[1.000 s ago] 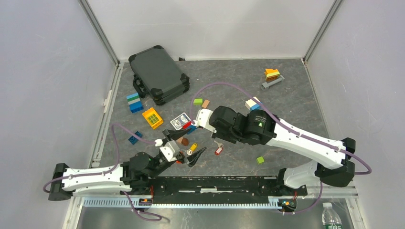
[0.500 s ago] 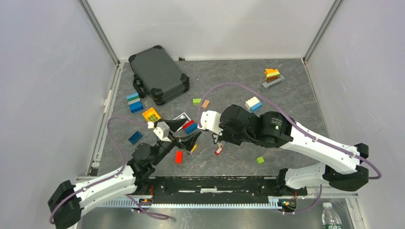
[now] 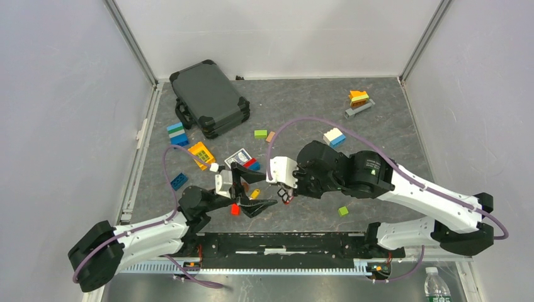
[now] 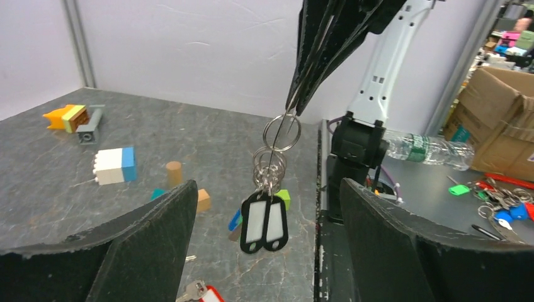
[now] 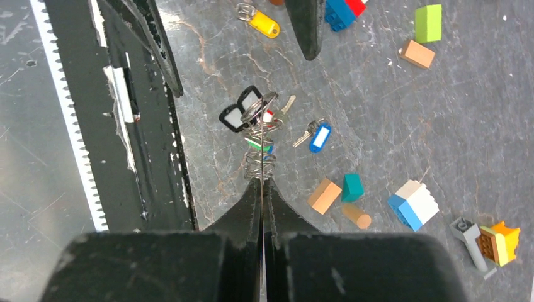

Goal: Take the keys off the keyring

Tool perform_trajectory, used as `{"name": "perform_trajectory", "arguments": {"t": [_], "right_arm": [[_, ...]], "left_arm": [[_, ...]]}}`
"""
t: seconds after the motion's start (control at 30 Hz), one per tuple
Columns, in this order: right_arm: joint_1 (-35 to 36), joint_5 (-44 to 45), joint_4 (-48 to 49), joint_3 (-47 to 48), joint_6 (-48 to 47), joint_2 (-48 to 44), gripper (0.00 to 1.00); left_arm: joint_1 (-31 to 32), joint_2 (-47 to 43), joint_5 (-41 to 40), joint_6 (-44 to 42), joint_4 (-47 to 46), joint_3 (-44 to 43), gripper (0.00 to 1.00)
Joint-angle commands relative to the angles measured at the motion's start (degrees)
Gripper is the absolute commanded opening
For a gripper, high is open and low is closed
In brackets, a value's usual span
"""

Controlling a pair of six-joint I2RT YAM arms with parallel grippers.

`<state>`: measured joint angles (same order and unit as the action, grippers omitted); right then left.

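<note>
Keyring (image 4: 281,132) of thin grey metal hangs upright, black-tagged keys (image 4: 264,223) lowest, its top pinched in our right pincer (image 5: 261,179), just beyond our spread left pincer's tips.

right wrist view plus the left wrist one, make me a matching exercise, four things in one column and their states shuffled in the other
1. right pincer
2. left pincer
3. blue-tagged key
4. black tags

A. lying loose on the table
B. shut on the keyring
C. hanging from the keyring
D. open, holding nothing

Pairs: 1-B, 2-D, 3-A, 4-C
</note>
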<state>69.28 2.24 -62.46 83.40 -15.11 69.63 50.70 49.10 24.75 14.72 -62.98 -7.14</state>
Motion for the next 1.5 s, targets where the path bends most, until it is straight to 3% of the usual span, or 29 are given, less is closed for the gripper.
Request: {"name": "perform_trajectory", "arguments": {"t": [0.0,0.17,0.53,0.77,1.0,1.3,1.47], "right_arm": [[0.16,-5.54,2.64,-1.44,-3.37,-2.44,0.00],[0.24,-8.17,3.41,-2.83,-5.05,-2.94,0.00],[0.33,-11.98,4.51,-3.11,-6.14,-4.13,0.00],[0.42,-12.19,4.56,-3.72,-6.16,-4.32,0.00],[0.65,-12.83,4.94,-4.10,-6.07,-4.23,0.00],[0.84,-12.09,4.82,-4.13,-6.07,-4.32,0.00],[0.92,-12.00,4.68,-3.81,-5.89,-4.41,0.00]], "left_arm": [[-0.34,-0.15,6.14,1.18,-3.69,-2.93,0.89],[-0.34,0.65,9.31,0.84,-1.90,-4.75,0.88],[-0.34,7.20,20.02,2.93,-4.94,-6.92,0.68],[-0.34,8.19,21.68,3.47,-4.87,-7.62,0.61],[-0.34,9.91,22.31,3.60,-5.11,-8.51,0.62],[-0.35,10.52,24.96,3.65,-2.73,-9.73,0.40],[-0.34,11.45,25.20,4.07,-2.74,-9.56,0.41]]}}
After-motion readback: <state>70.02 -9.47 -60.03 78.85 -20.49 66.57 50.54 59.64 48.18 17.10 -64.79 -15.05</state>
